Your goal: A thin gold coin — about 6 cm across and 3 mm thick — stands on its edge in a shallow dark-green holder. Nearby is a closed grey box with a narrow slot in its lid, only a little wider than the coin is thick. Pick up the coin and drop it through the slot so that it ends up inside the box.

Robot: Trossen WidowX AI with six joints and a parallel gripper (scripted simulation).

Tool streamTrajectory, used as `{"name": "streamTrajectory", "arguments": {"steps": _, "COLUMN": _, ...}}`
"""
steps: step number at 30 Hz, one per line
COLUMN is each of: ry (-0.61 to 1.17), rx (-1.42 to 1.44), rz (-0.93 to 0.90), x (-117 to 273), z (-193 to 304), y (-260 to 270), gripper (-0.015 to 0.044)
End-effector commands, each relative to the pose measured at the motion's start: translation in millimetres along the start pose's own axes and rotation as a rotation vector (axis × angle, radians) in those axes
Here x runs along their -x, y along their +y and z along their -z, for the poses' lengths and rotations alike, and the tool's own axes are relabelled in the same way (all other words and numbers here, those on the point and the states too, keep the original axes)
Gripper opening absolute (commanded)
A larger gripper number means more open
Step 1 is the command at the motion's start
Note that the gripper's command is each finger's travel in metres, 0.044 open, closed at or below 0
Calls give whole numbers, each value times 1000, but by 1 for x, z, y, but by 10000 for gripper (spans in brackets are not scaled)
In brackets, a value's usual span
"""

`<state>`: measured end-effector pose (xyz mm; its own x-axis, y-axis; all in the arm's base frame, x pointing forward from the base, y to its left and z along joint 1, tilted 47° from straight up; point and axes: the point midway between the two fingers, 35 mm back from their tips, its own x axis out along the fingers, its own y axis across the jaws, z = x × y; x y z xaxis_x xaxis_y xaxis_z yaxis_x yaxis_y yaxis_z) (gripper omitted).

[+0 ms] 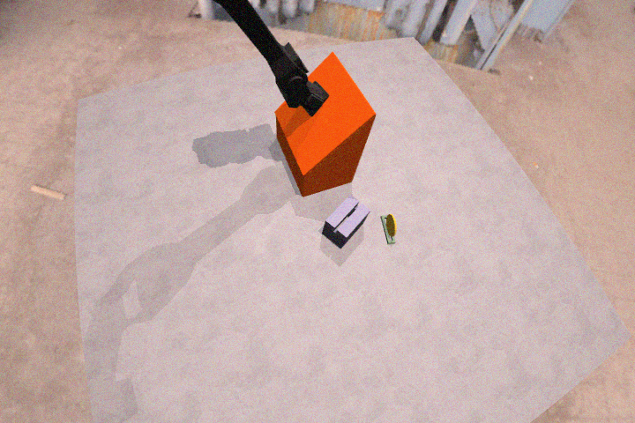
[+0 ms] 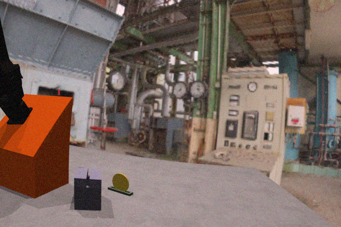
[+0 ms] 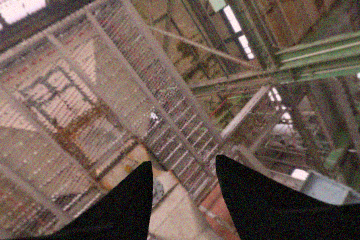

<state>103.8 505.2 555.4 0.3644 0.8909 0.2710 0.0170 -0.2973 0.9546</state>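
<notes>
The gold coin (image 1: 391, 225) (image 2: 120, 181) stands on edge in the shallow green holder (image 1: 391, 241) (image 2: 128, 193). The closed box (image 1: 334, 237) (image 2: 87, 196) has dark sides and a pale lilac lid with a narrow slot; it stands beside the holder, left of it in the top and exterior views. My gripper (image 3: 184, 165) is open and empty, its black fingers part-way apart in the wrist view. It is high up by the orange block, well away from coin and box. The wrist view shows only the building background; in the top and exterior views the fingers cannot be made out.
A large orange block (image 1: 328, 144) (image 2: 51, 152) with a sloping top stands behind the box in the top view and left of it in the exterior view. The black arm (image 1: 290, 85) (image 2: 5, 77) rises from its slope. The grey table (image 1: 428, 323) (image 2: 203, 197) carries them.
</notes>
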Motion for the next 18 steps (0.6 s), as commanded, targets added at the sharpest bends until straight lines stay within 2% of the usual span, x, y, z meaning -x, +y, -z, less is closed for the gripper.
{"name": "streamTrajectory", "arguments": {"steps": 1, "ry": -96, "rx": 93, "rz": 124, "x": -16, "z": -41, "y": -53, "gripper": 161}}
{"name": "streamTrajectory", "arguments": {"steps": 9, "ry": -261, "rx": 237, "rz": 359, "x": -23, "z": -131, "y": -142, "gripper": 161}}
{"name": "streamTrajectory", "arguments": {"steps": 18, "ry": -405, "rx": 352, "rz": 608, "x": -2, "z": -218, "y": -222, "gripper": 161}}
